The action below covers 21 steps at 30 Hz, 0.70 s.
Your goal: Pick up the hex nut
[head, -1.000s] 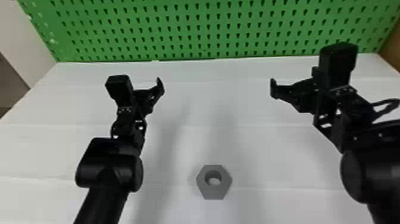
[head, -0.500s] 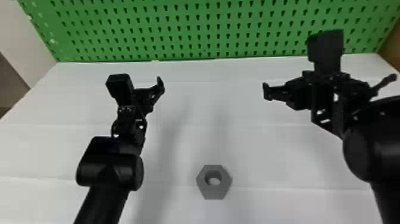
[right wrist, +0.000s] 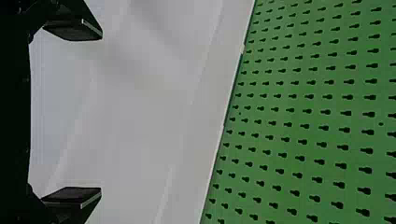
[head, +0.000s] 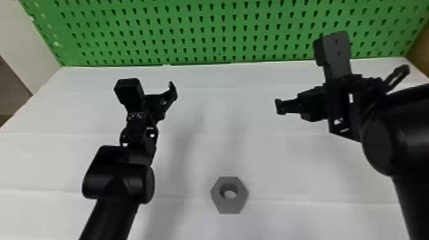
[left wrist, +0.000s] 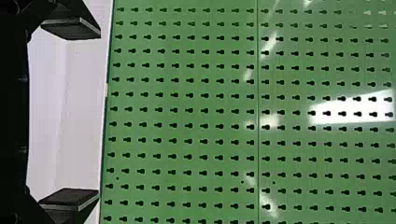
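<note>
On the left, the left gripper (left wrist: 99, 113) hangs over the counter (head: 274, 166), its jaws wide apart with nothing between them, facing the green pegboard (head: 204, 32). It is best kept out of the way if the other arm does the picking.

In the middle, the hex nut (head: 229, 206) lies flat, bore up, on the near part of the counter, well apart from both arms. Two of its flats face straight away from and toward the robot; closing on an opposite pair like that should hold better than pinching corners, which could make it twist or skid.

On the right, the right gripper (right wrist: 101, 112) is farther out than the nut, its jaws also spread and empty. The step in hand looks like the approach: draw back toward the robot, tip the fingers down, centre over the bore, then lower gently, close evenly and lift straight up.
</note>
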Tool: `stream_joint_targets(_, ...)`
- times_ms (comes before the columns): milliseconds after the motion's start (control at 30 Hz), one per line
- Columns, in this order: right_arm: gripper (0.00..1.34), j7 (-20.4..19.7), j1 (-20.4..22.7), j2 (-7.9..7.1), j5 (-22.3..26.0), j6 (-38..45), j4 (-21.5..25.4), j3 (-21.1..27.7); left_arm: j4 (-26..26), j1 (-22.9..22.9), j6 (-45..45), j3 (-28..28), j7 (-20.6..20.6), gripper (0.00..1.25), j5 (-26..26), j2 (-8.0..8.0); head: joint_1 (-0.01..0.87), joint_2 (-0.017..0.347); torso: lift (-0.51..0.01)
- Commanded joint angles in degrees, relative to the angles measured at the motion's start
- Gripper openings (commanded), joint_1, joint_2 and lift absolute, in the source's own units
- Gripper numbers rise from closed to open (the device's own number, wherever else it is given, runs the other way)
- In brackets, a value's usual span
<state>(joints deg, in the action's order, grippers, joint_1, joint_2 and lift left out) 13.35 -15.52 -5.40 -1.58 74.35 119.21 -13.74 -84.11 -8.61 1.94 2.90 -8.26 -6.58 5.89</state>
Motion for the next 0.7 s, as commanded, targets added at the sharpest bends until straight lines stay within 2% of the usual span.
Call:
stream_joint_targets(0,1.21,0.10,-2.32,-0.31,0.87,5.37,-0.03,-1.81,0.00,0.00,0.00,0.09,-0.01,1.16,-0.01,-0.01,0.785,0.160,-0.076)
stream_joint_targets(367,1.21,0.10,-5.66,0.57,2.02,15.30,-0.91,-3.57,0.17,-0.18,0.00,0.26,-0.01,1.16,0.17,0.08,0.785,0.160,-0.076)
stream_joint_targets(667,1.21,0.10,-7.69,0.13,6.41,15.73,-5.40,-5.24,0.44,-0.26,0.00,0.35,-0.01,1.16,0.43,-0.01,0.785,0.160,-0.076)
